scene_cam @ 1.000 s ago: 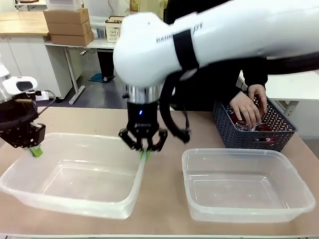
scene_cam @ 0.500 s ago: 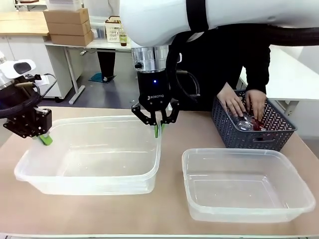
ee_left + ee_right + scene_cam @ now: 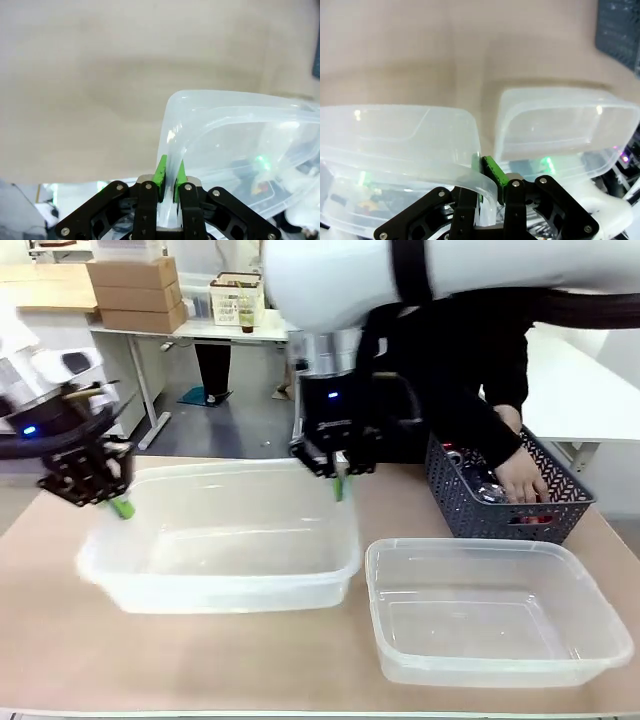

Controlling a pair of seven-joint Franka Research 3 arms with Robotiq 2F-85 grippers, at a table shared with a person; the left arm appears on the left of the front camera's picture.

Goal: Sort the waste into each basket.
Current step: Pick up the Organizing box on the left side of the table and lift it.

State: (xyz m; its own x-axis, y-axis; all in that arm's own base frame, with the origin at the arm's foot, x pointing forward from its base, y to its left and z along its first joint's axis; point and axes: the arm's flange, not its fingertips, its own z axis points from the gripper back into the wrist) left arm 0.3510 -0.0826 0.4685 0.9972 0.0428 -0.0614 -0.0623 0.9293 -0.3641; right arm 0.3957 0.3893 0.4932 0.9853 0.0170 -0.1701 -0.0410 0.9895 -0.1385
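The left clear tub [image 3: 220,535] is held at opposite rims by both grippers, its inside left open from above. The right clear tub [image 3: 495,610] is unobstructed. The dark lattice basket [image 3: 510,495] is occupied by a person's hand [image 3: 520,478].

I work in what looks like a lab or test workroom: a plain tan table [image 3: 330,695] before me, white benches behind on a grey floor, one bearing stacked cardboard boxes [image 3: 135,292] and a small pale basket [image 3: 232,297] (its contents too small to tell), with a person [image 3: 470,350] opposite.
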